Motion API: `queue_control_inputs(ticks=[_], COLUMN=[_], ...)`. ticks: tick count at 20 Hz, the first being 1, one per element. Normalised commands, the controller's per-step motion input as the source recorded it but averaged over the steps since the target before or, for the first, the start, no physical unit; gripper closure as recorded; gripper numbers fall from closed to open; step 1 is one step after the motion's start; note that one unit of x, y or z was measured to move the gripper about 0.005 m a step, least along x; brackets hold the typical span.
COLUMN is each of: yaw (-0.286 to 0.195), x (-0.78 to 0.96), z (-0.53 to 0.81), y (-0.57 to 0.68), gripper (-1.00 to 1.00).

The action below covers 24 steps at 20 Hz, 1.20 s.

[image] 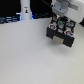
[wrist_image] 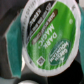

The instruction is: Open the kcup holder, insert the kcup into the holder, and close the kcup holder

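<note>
Hand (image: 60, 23) grips kcup (wrist_image: 46, 36) right over kcup holder (image: 62, 36), w/ holder nr worktop (image: 30, 55) far edge.

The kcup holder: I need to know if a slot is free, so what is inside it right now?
In the exterior view the tool hangs over the kcup holder and hides its inside. The wrist view is filled by the kcup, so no socket shows.

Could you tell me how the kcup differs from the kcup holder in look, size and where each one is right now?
The kcup has a round white-rimmed top with a green printed lid; the kcup holder is a dark boxy unit. In the exterior view the holder is plainly the bigger thing. The holder rests on the white table; the kcup sits up close to the wrist camera, at the gripper. Nothing shared is plain.
</note>
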Motion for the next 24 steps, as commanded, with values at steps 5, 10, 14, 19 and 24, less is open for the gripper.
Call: queue_control_inputs(ticks=[5, 10, 14, 19, 24], yaw=[0.136, 0.087, 0.053, 0.044, 0.037], x=[0.12, 0.26, 0.45, 0.57, 0.62], z=[0.43, 0.5, 0.38, 0.31, 0.25], y=[0.05, -0.11, -0.36, -0.43, -0.45], gripper=[-1.0, -1.0, -1.0, -1.0, -1.0])
